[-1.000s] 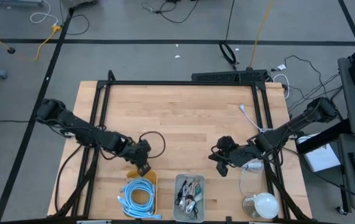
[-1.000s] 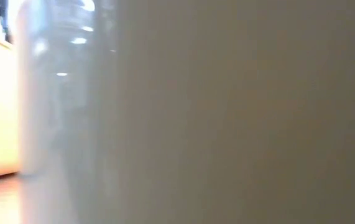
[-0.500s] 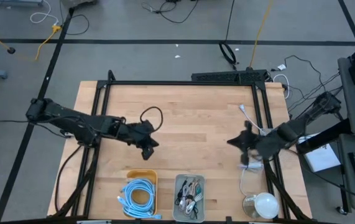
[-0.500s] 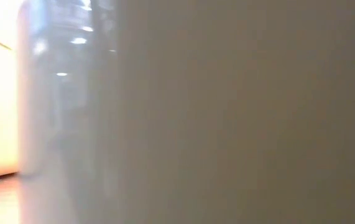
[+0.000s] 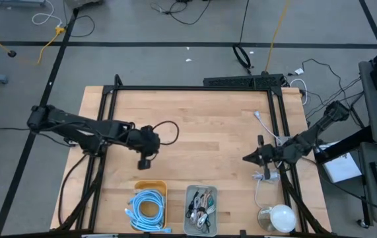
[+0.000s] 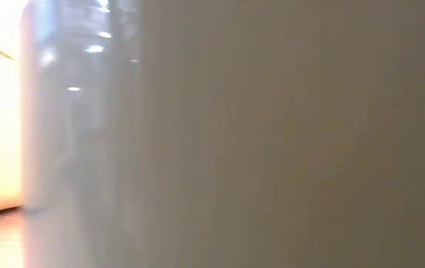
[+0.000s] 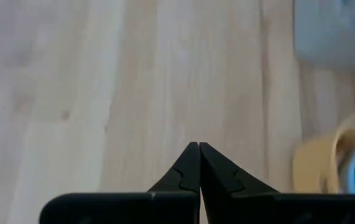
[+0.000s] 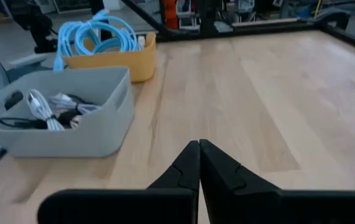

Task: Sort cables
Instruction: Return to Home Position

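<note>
The light-blue cable loops [image 5: 148, 206] lie piled in a yellow bin [image 5: 162, 190] at the table's near edge; the right wrist view shows these loops [image 8: 106, 32] in the yellow bin [image 8: 133, 62] too. Thin black, white and grey bundles [image 5: 201, 203] fill a grey bin [image 5: 189, 218] next to it, also visible as bundles [image 8: 50, 111] in the grey bin [image 8: 90, 134]. My left gripper [image 5: 143, 160] hovers shut above bare wood, just beyond the yellow bin; its fingertips [image 7: 199, 146] meet. My right gripper [image 5: 247, 158] is shut over the table's right part, pointing left, with fingertips [image 8: 199, 144] closed.
A white cord [image 5: 262, 122] and a round white object [image 5: 280, 215] sit along the table's right side. A black cable loop [image 5: 165, 129] rides on my left arm. The low view is blocked by a grey bin wall [image 6: 234, 134]. Bare wood [image 5: 201, 132] fills the table's middle.
My left gripper rose from the yellow bin and swung toward the far edge, then came partway back, now hovering just beyond the bin. My right gripper drew away from the grey bin toward the table's right edge and now points left.
</note>
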Robot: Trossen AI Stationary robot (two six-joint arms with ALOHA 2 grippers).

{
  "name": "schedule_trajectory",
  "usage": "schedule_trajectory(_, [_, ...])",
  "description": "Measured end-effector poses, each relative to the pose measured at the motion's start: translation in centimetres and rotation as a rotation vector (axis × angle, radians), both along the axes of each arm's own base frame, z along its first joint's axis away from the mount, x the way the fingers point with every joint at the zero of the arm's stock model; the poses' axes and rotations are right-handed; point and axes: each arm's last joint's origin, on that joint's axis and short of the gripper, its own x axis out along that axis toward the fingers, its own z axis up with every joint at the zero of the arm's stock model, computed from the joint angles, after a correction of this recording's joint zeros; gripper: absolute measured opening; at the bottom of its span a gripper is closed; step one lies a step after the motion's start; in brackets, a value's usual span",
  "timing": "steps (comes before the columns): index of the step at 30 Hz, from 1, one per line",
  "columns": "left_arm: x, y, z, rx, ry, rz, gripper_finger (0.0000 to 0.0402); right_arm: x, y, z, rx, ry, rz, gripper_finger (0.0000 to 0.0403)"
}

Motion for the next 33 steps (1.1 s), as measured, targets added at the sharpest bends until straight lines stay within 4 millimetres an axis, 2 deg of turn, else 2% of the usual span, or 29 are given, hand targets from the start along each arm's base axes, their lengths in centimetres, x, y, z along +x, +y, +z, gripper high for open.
schedule_trajectory(4, [-0.8,0.7,-2.4,-0.073,0.079,-0.127,0.0001,-0.1,0.0,-0.7,-0.005,0.004,0.003,0.0])
schedule_trajectory(8, [-2.1,1.2,-5.8,-0.208,0.09,-0.153,0.0001,-0.1,-0.1,-0.8,-0.047,0.004,0.011,0.0])
schedule_trajectory(12, [-4.1,1.7,-8.1,-0.281,-0.033,-0.079,0.0001,-0.1,-0.1,-0.8,-0.061,0.007,0.013,0.0])
schedule_trajectory(17, [-7.7,2.1,-9.8,-0.367,-0.186,0.044,0.0001,-0.1,-0.1,-0.9,-0.066,0.011,0.013,0.0])
schedule_trajectory(23, [-10.2,2.3,-9.9,-0.341,-0.326,0.051,0.0001,-0.1,-0.2,-1.0,-0.112,0.009,-0.012,0.0])
schedule_trajectory(27, [-11.6,2.3,-10.2,-0.242,-0.273,-0.026,0.0001,-0.1,-0.2,-1.0,-0.232,0.003,0.018,0.0])
schedule_trajectory(29, [-12.3,2.4,-10.8,-0.191,-0.204,-0.033,0.0,-0.1,-0.2,-1.0,-0.239,0.002,0.018,0.0])
schedule_trajectory(33, [-12.7,2.6,-11.8,-0.154,-0.2,0.018,0.0,-0.1,-0.4,-1.0,-0.213,-0.005,-0.062,0.0])
